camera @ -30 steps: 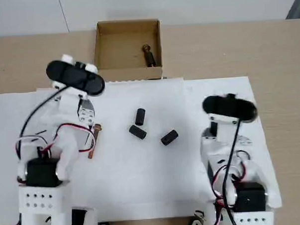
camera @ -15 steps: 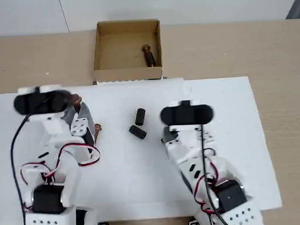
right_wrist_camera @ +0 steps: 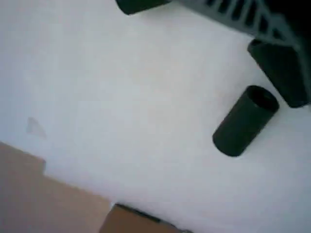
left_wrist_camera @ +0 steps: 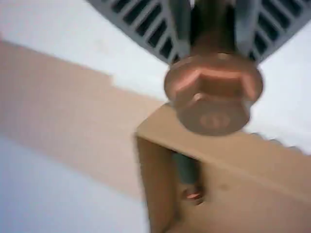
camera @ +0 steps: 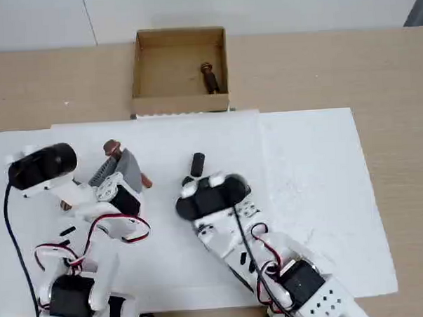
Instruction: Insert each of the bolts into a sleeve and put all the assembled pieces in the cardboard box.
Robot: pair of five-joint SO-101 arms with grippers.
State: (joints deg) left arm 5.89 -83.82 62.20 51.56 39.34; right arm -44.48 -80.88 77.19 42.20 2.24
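My left gripper (camera: 124,168) is shut on a copper bolt (camera: 113,146) and holds it above the left part of the white paper. The bolt's hex head (left_wrist_camera: 214,94) points toward the cardboard box (camera: 183,96). In the box lies one assembled bolt and sleeve (camera: 209,77). My right arm (camera: 213,193) stands over the middle of the paper, covering the spot where the black sleeves lie. One sleeve (camera: 198,162) shows just beyond it. In the right wrist view my right gripper (right_wrist_camera: 272,34) is close above a sleeve (right_wrist_camera: 245,121), with two more dark sleeves (right_wrist_camera: 284,73) (right_wrist_camera: 138,5) beside it.
The white paper (camera: 310,168) covers most of the near table and its right half is bare. The box stands at the paper's far edge on the wooden table (camera: 334,62). Red and black cables loop around both arm bases.
The left arm picked the bolt up off the paper and swung it round toward the sleeves. The right arm moved left from the paper's right side to over the sleeves.
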